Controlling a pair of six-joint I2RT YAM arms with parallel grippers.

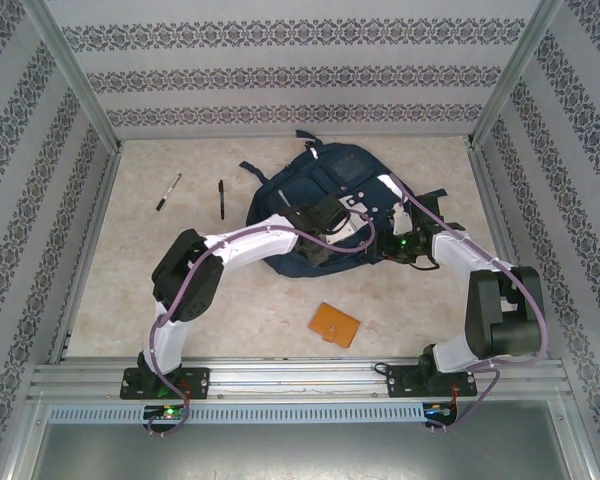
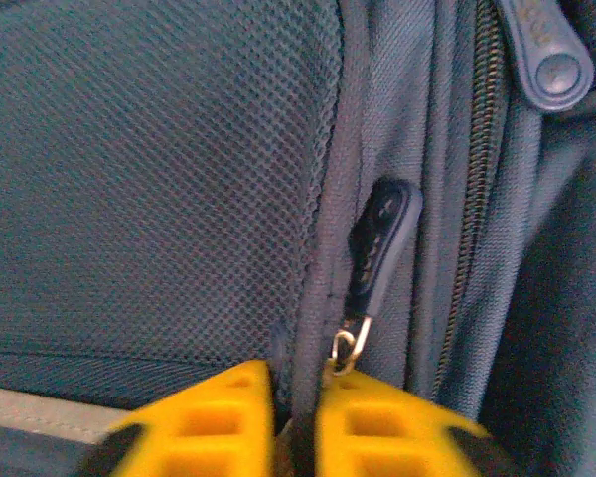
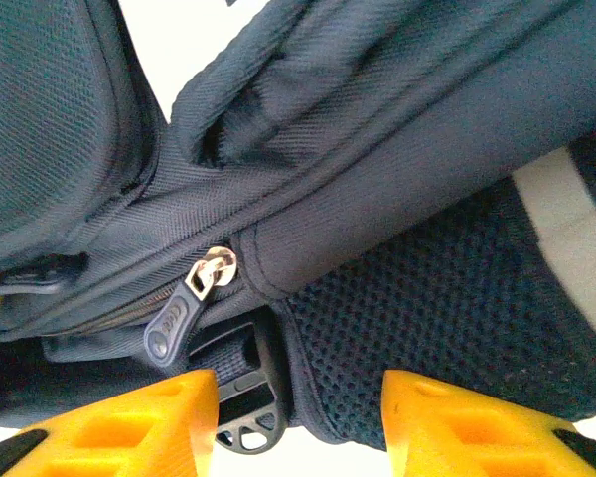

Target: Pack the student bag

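The student bag [image 1: 332,190], navy with pale patches, lies at the back middle of the table. My left gripper [image 1: 327,214] rests on its near side. In the left wrist view that gripper [image 2: 296,422] is shut, its yellow fingers [image 2: 204,422] pinching a piped seam beside the mesh panel, just below a dark zipper pull [image 2: 382,243]. My right gripper [image 1: 394,243] is at the bag's right edge. There the gripper [image 3: 298,422] stands open, with a mesh-padded corner [image 3: 397,328] and a black buckle [image 3: 243,422] lying between its fingers. A zipper pull [image 3: 184,313] hangs above the left finger.
Two pens [image 1: 168,191] [image 1: 221,198] lie on the table to the left of the bag. A flat orange item [image 1: 336,324] sits near the front middle. Patterned walls and metal posts close in the table on three sides.
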